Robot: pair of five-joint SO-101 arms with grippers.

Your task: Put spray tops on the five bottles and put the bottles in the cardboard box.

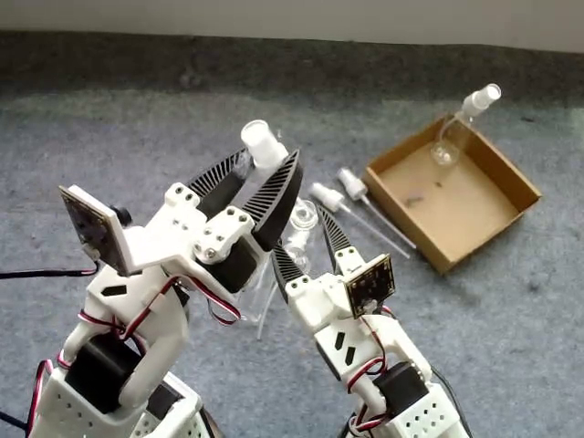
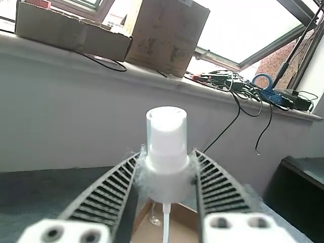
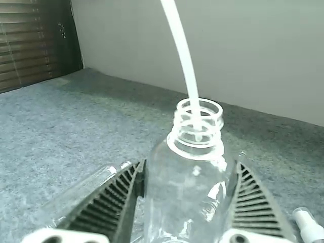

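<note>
My left gripper (image 1: 270,166) (image 2: 164,174) is shut on a white spray top (image 1: 260,141) (image 2: 164,152), held cap up above the table. Its thin white tube (image 3: 183,55) hangs down, and the tip sits inside the open neck of a clear bottle (image 1: 301,225) (image 3: 192,167). The right gripper (image 1: 301,239) (image 3: 187,174) is shut on that bottle and holds it upright just below the spray top. The cardboard box (image 1: 497,169) lies open at the right. One bottle with a spray top on it (image 1: 461,123) leans in the box's far corner.
Two loose spray tops (image 1: 351,182) (image 1: 327,195) with long tubes lie on the grey carpet beside the box's left edge. Another clear bottle (image 3: 86,190) lies flat next to the right gripper. A spray top (image 3: 308,223) lies at its other side.
</note>
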